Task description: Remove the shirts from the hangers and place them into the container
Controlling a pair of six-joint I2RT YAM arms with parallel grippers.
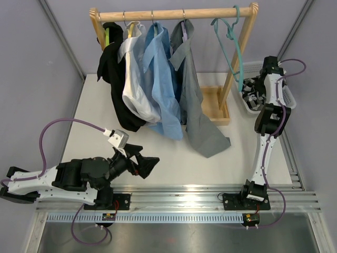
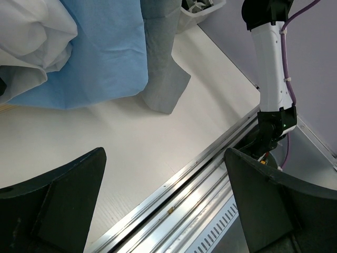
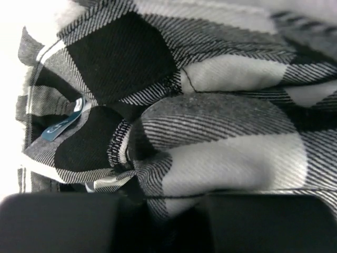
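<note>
Left gripper (image 2: 164,158): fingers are standing wide apart, high over the table (image 2: 131,147).
Right gripper (image 3: 163,204): fingers are pinching a fold of the checked shirt (image 3: 221,153).
Checked shirt: is lying inside the container (image 1: 288,97), at the table's right edge.
Rail (image 1: 174,14): black shirt (image 1: 111,68), white shirt (image 1: 134,84), light blue shirt (image 1: 163,89) and grey shirt (image 1: 197,110) are hanging; teal hanger (image 1: 239,55) is hanging beside them.

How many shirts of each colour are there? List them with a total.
Black cloth shirt: 1
White cloth shirt: 1
Light blue cloth shirt: 1
Grey cloth shirt: 1
Black-and-white checked cloth shirt: 1
Total: 5
</note>
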